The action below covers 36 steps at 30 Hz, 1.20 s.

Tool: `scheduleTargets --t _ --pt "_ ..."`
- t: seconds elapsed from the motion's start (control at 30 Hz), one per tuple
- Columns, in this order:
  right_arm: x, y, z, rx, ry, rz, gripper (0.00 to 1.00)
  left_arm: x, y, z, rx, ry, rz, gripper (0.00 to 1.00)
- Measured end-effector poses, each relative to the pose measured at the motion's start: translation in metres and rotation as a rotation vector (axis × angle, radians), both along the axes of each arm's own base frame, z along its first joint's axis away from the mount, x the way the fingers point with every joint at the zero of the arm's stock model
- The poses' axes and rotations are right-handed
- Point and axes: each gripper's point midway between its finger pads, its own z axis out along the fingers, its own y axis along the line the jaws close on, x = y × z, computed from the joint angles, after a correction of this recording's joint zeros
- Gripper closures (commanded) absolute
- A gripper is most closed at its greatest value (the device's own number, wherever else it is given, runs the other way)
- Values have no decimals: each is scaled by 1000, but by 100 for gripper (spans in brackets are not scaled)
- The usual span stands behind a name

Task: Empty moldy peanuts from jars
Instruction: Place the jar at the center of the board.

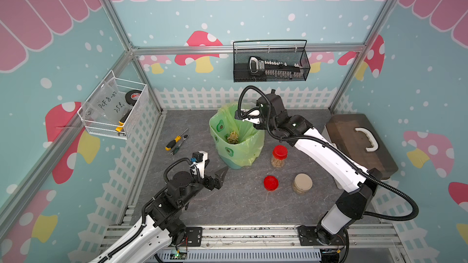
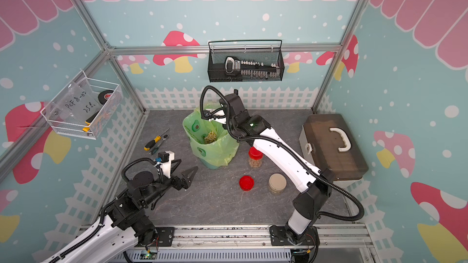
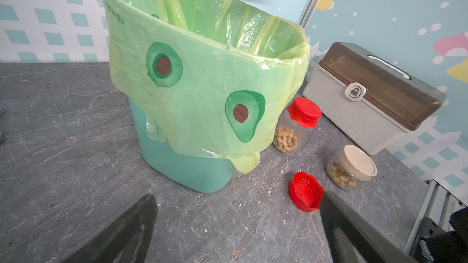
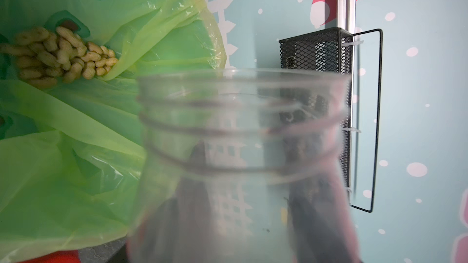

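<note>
My right gripper is shut on a clear, empty, lidless jar, tipped over the bin lined with a green bag; its fingers show dimly through the jar wall. A heap of moldy peanuts lies inside the bag. Right of the bin stands a jar with a red lid, peanuts in it. A squat jar with a beige lid also holds peanuts. A loose red lid lies on the table. My left gripper hovers open and empty, left of that lid.
A grey toolbox with a brown lid sits at the right wall. A screwdriver and a ratchet wrench lie left of the bin. A black mesh basket hangs on the back wall, a white wire basket on the left wall.
</note>
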Motion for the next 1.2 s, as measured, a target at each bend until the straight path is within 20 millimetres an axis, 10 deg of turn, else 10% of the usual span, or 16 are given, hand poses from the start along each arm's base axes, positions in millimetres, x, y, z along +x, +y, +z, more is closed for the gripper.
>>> scheduleTargets --t 0.73,1.2 --pt "-78 -5 31 754 319 170 58 0 2 2 -4 -5 5 1" --pt "-149 -17 -32 1057 526 248 62 1 3 1 -7 1 7 1"
